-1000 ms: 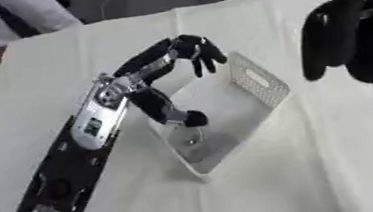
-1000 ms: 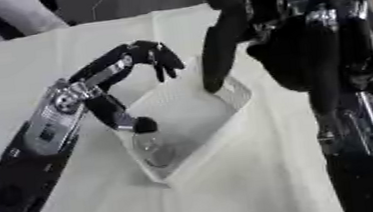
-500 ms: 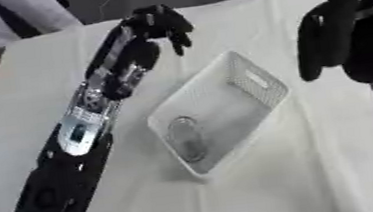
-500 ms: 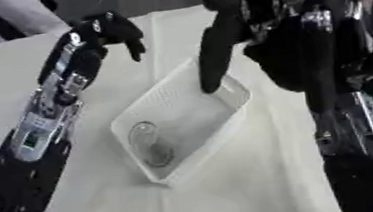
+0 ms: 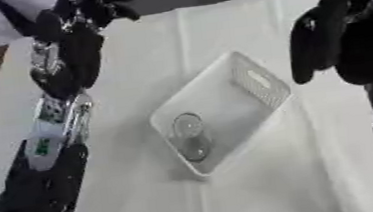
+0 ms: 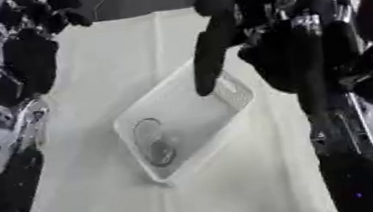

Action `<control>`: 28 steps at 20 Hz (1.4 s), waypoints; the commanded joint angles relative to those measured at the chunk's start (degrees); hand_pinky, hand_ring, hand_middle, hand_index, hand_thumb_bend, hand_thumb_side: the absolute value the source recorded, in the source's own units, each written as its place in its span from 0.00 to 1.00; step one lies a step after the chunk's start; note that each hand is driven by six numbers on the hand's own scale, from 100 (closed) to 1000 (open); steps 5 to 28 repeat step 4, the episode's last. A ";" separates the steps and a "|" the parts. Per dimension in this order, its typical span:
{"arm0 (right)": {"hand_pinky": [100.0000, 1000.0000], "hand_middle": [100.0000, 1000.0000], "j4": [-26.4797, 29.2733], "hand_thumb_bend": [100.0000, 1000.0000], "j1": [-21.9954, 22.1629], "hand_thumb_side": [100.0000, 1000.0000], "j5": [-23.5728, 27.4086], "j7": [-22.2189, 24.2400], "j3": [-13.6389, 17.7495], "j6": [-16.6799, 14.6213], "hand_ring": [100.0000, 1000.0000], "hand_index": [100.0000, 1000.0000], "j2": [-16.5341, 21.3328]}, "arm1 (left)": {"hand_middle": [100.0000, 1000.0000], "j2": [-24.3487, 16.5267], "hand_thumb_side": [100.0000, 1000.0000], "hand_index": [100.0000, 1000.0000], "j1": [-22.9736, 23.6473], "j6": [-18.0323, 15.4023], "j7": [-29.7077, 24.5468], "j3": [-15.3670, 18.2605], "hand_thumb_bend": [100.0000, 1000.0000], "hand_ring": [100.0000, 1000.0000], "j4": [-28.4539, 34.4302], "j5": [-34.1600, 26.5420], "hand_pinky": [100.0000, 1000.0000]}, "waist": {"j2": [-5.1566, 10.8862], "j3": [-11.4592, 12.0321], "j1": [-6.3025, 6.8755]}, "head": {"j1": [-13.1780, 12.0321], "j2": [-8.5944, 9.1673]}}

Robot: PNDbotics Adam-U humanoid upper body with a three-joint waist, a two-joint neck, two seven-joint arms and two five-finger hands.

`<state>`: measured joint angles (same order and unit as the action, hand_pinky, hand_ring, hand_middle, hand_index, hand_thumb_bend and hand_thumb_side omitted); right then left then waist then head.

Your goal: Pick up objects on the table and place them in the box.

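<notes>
Sitting askew near the middle of the white-clothed table, a white box with slotted walls, one corner turned toward the near edge. Holding one small thing at that near corner: a clear cup, its round rim and base both showing. Probably settled there because the left hand put it down at that spot.

Lifted high over the far left of the table, the left hand, fingers curled downward and gripping nothing visible. Well apart from the box, likely raised to clear its rim and leave the opening free. Hanging beside the far right rim of the box, the right hand, dark fingers long and straight, pointing down, empty. Close to the box wall in the right eye view, though contact cannot be told.

No loose objects visible on the bare cloth around the box, so the task looks close to done, unless something lies hidden under either arm.
</notes>
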<state>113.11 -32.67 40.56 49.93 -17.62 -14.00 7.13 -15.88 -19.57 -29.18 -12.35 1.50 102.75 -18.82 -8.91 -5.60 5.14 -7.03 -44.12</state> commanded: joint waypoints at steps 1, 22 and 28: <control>0.48 0.78 0.90 0.00 0.09 0.93 -0.26 2.04 0.17 -1.56 0.59 0.25 -0.27 | 0.80 -0.02 0.97 0.90 0.69 1.30 0.37 1.58 0.05 0.76 3.02 -1.38 0.61 | 0.77 0.54 -0.14 | 0.59 0.00; 0.48 0.78 0.94 0.00 0.48 0.93 -0.29 2.04 0.24 -1.24 0.59 0.25 -0.29 | 0.81 0.71 0.98 0.90 1.79 2.37 0.22 2.09 0.05 0.77 4.56 -1.68 0.61 | 0.77 1.18 -0.20 | 0.76 0.00; 0.48 0.78 0.94 0.00 0.48 0.93 -0.29 2.04 0.24 -1.24 0.59 0.25 -0.29 | 0.81 0.71 0.98 0.90 1.79 2.37 0.22 2.09 0.05 0.77 4.56 -1.68 0.61 | 0.77 1.18 -0.20 | 0.76 0.00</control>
